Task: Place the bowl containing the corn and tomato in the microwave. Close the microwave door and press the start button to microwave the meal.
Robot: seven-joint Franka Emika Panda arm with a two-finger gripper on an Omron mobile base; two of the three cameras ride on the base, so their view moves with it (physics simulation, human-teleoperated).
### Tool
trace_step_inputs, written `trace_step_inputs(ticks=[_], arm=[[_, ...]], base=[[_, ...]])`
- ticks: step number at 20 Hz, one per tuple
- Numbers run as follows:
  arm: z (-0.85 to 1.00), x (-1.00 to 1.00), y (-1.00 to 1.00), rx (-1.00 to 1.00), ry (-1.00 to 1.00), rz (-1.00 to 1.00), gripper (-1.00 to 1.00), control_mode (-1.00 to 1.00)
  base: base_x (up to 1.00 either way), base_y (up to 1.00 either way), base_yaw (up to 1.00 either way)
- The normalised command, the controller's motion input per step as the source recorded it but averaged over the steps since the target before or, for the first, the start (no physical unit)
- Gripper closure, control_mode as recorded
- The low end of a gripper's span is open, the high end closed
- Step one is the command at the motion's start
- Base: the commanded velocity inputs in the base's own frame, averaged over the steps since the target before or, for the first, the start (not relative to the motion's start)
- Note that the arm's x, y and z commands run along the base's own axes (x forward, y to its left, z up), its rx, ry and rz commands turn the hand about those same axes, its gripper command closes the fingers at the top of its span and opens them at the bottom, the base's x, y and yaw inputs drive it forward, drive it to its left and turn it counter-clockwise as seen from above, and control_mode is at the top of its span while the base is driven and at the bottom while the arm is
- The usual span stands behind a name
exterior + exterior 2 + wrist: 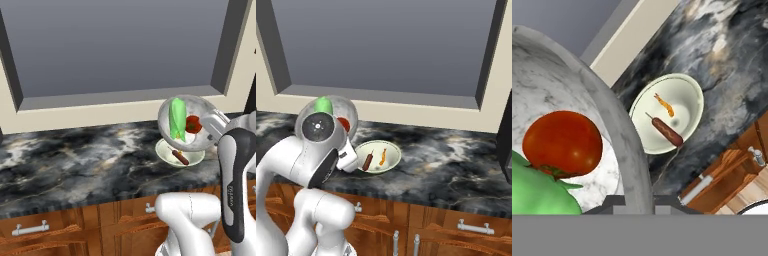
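Bowl (192,117), pale grey and marbled, tilted, holding corn (177,119) and tomato (193,124)

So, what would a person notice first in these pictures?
First, the grey bowl, lifted above the marble counter and tilted steeply, with the green corn and the red tomato inside. The gripper clamps its rim. Below it sits a whiter bowl holding a brown sausage stick.
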Motion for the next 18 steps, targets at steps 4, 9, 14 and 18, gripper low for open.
trace_step_inputs(ticks=[4, 9, 14, 18], arm=[[0.11, -0.2, 0.0, -0.02, 0.03, 0.01, 1.0, -1.0], [0.01, 0.09, 0.0, 0.0, 0.04, 0.0, 1.0, 1.0], [0.0, 0.0, 0.0, 0.0, 0.0, 0.0, 1.0, 1.0], [0.0, 0.0, 0.0, 0.0, 0.0, 0.0, 1.0, 1.0]], base=[[0.0, 0.0, 0.0], [0.04, 0.0, 0.0], [-0.17, 0.0, 0.16], [-0.44, 0.0, 0.24]])
